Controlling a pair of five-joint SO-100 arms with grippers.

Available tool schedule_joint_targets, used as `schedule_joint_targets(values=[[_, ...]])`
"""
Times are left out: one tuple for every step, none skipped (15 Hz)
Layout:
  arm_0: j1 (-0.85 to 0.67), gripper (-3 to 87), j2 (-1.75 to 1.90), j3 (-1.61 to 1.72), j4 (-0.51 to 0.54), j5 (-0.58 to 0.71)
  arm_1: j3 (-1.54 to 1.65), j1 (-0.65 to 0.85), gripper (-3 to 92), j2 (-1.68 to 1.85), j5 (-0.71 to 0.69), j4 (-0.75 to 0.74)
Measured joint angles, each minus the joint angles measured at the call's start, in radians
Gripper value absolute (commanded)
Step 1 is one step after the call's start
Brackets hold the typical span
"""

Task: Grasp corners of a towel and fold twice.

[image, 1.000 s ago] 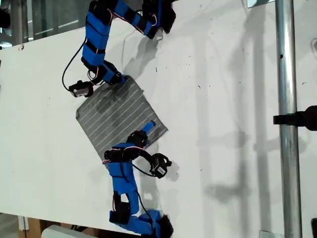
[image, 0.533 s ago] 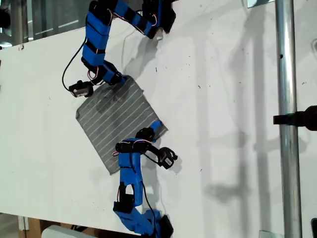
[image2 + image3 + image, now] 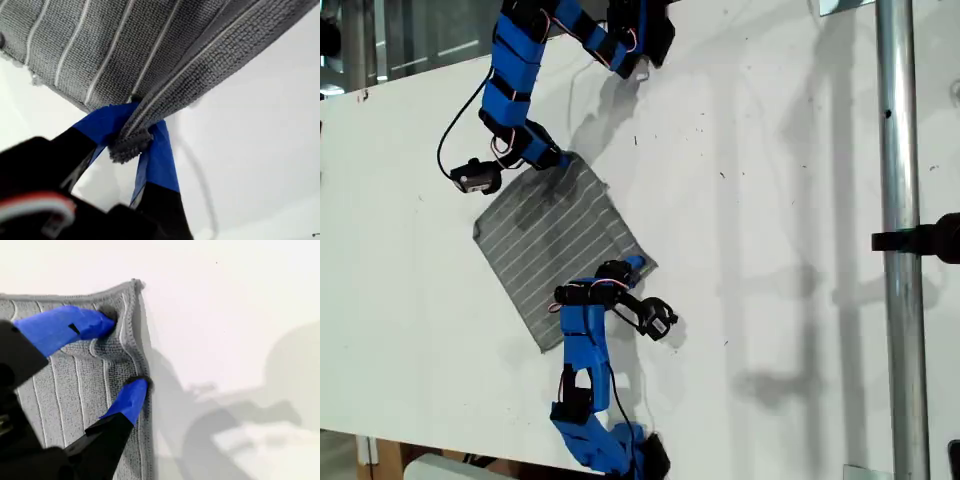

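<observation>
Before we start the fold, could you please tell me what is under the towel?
The towel lies flat on the white table, bare around it. My first end effector has pinched one corner up; table shows beneath. Anything under the flat part is covered.

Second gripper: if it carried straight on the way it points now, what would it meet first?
The towel: my second gripper is open, its fingertips already on the cloth near a corner.

One towel (image 3: 560,245) lies on the one white worktop (image 3: 770,200), with two blue arms at it, my first claw (image 3: 632,265) and my second claw (image 3: 552,162), each on one of its four corners.
</observation>
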Motion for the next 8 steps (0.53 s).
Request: schedule_joint_targets(values=[[0.0, 3.4, 0.0, 0.0, 0.0, 0.02, 0.0, -0.005, -0.2, 0.002, 0.0, 0.0], [-0.002, 0.4, 0.0, -0.002, 0.0, 0.038, 0.0, -0.006, -0.2, 0.002, 0.0, 0.002], [-0.002, -0.1, 0.0, -0.002, 0.0, 0.052, 0.0, -0.006, -0.2, 0.002, 0.003, 0.008], [-0.003, -0.4, -0.002, -0.002, 0.0, 0.06, 0.0, -0.006, -0.2, 0.002, 0.006, 0.005], [-0.005, -1.3, -0.002, -0.002, 0.002, 0.061, 0.0, -0.006, -0.2, 0.005, 0.006, 0.011], [-0.005, -2.8, -0.002, -0.002, 0.002, 0.058, 0.0, -0.006, -0.2, 0.014, 0.006, 0.012], [-0.005, -3.0, -0.002, -0.002, 0.003, 0.06, 0.0, -0.006, -0.2, 0.021, 0.006, 0.012], [-0.005, -3.0, -0.005, -0.002, 0.014, 0.06, 0.0, -0.006, -0.2, 0.021, 0.006, 0.012]])
